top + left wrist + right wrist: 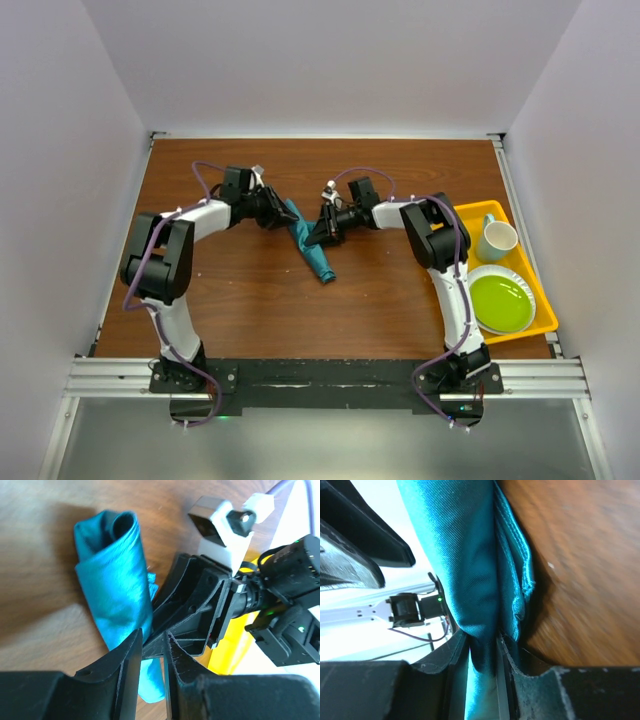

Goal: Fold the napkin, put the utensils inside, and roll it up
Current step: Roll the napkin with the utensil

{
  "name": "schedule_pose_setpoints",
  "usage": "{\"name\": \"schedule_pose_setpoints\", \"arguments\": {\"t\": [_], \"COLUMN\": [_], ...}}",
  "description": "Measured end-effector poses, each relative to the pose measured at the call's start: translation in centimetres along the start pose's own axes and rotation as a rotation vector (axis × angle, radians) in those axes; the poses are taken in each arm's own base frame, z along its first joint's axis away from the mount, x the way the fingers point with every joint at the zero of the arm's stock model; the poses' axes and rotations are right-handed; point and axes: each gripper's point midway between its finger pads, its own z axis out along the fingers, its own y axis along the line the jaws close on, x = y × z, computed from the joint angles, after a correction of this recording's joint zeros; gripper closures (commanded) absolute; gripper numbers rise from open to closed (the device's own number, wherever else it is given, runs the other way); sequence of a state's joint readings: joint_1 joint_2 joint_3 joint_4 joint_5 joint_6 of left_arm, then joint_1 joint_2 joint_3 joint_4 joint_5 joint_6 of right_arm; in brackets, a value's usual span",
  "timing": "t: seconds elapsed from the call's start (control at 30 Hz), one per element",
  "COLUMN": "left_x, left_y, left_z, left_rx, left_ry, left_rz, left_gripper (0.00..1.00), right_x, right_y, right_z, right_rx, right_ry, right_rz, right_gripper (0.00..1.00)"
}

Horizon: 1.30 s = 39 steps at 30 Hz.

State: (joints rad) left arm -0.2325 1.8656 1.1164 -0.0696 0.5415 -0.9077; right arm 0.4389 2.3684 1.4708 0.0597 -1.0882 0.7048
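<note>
While the roll looks close to finished, entry: napkin [312, 245], teal, wound into a narrow roll on the worktop [250, 290], lying between the two sets of fingers. Right fingers [445, 672]: pinching a fold of the cloth. Left fingers [127, 670]: nearly together, cloth end showing in the slit; whether they grip it cannot be told. Utensil: the spoon is not visible, judged to be inside the roll. Handling note: pin one end, turn the other evenly, keep layers tight so nothing slides out. Markings: no legible writing or brand.
</note>
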Motion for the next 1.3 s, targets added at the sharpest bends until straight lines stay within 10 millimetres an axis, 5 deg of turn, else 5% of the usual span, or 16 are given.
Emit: {"name": "schedule_pose_setpoints", "arguments": {"t": [0.27,0.8,1.3], "left_x": [-0.9,-2.0,-2.5], "left_y": [-1.4,0.8,0.9], "left_z": [1.8,5.3,5.6], "left_rx": [0.057,0.032,0.040], "left_ry": [-0.014,-0.008,-0.005], "left_rz": [0.002,-0.049,-0.051], "left_gripper": [0.73,0.76,0.77], "right_x": [-0.6,-0.9,1.5], "right_y": [-0.2,0.7,0.1], "right_z": [-1.2,-2.3,-9.6], "right_rx": [-0.018,0.063,0.528], "right_ry": [-0.015,0.040,-0.013], "right_rz": [0.040,-0.036,-0.301], "right_gripper": [0.62,0.36,0.31]}}
